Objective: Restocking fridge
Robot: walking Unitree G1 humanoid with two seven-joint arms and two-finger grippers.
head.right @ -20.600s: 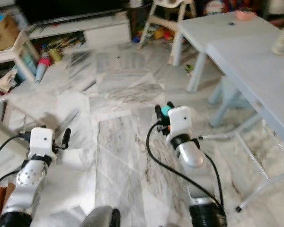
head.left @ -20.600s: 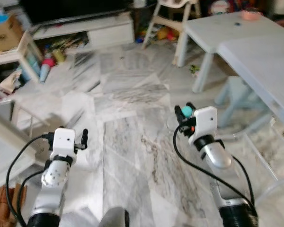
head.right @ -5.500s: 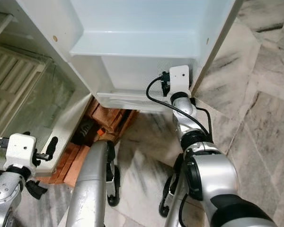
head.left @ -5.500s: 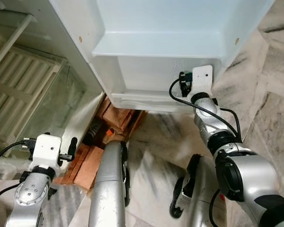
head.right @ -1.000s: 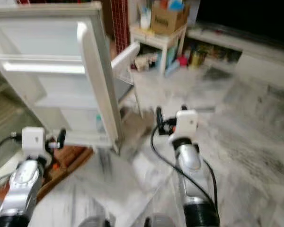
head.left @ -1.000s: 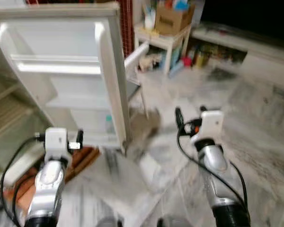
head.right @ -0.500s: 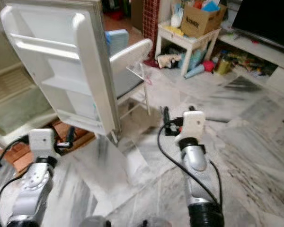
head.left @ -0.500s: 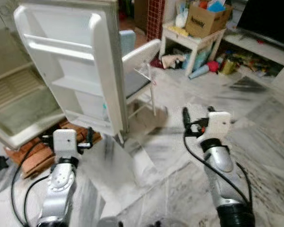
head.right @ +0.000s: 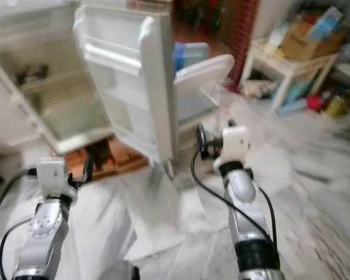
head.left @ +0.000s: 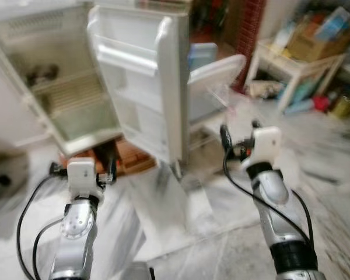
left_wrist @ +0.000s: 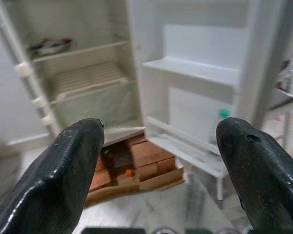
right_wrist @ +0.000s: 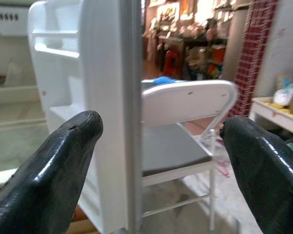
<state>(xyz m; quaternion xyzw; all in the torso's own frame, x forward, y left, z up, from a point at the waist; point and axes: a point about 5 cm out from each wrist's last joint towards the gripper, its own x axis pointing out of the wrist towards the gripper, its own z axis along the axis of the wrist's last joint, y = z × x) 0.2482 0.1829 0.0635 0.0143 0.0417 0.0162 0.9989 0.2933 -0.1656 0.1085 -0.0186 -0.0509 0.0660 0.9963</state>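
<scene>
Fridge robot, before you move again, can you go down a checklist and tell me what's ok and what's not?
1. Fridge door open: ok, it stands swung wide.
2. Something in a gripper to put away: not ok; left gripper and right gripper are both open with nothing between the fingers.
3. Room on the fridge shelves: ok, mostly bare; one dark item sits on an upper shelf.
4. Bottle in the door's bottom shelf: ok, it stands upright there.
5. Path past the door: cannot tell; a white folding chair stands just behind the door.
6. Sharp picture from the head camera: not ok, it is blurred.
</scene>
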